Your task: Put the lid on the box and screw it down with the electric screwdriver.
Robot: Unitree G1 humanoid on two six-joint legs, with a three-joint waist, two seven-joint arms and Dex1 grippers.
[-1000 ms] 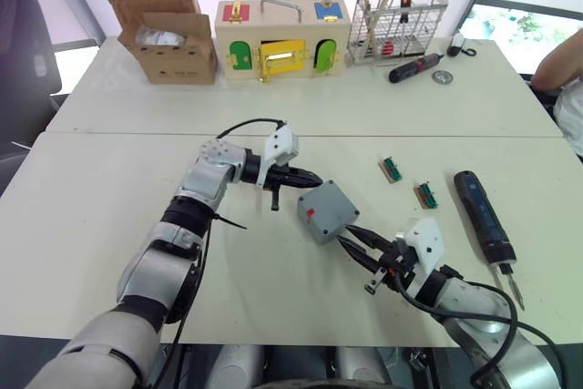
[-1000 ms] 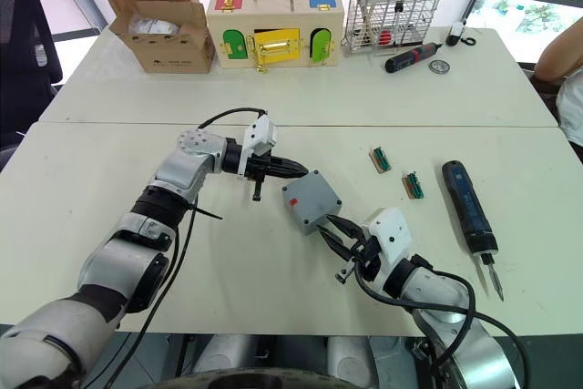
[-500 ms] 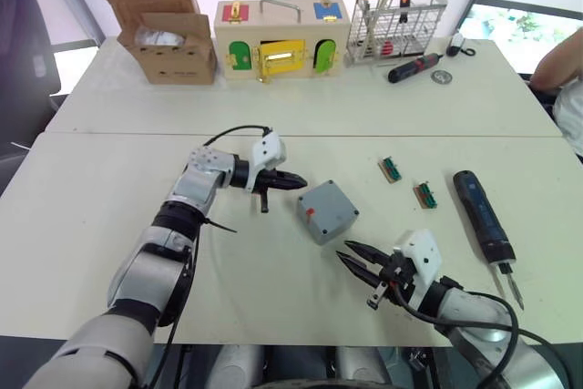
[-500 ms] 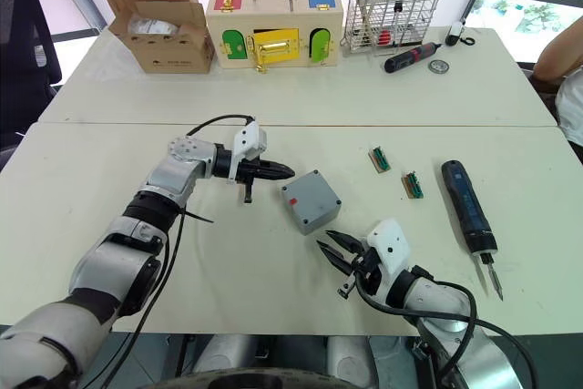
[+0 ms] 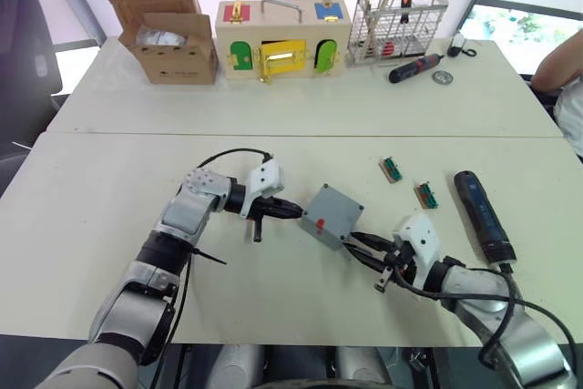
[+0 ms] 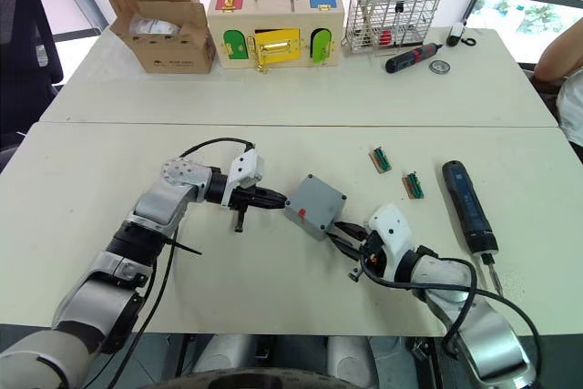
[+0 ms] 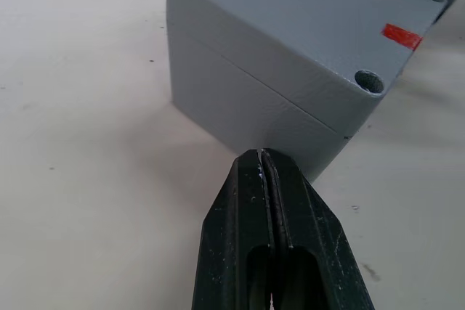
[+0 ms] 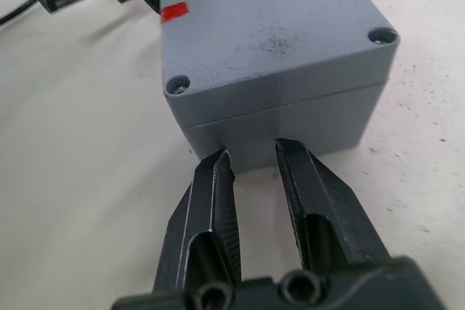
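Eye views: box (image 5: 332,215), lid (image 5: 339,208) already seated, mid-counter (image 5: 109,189), pinched between both arms, probably squaring it; electric screwdriver (image 5: 483,217) lies well apart. Left wrist: left gripper (image 7: 261,161) jaws closed at a corner. Right wrist: right gripper (image 8: 251,161) jaws slightly parted (holding nothing).

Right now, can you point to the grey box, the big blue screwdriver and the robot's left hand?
box (image 5: 333,214), left eye view, its top face.
electric screwdriver (image 5: 480,214), left eye view, middle of its dark body.
left hand (image 7: 260,156), left wrist view, fingertips pressed together.
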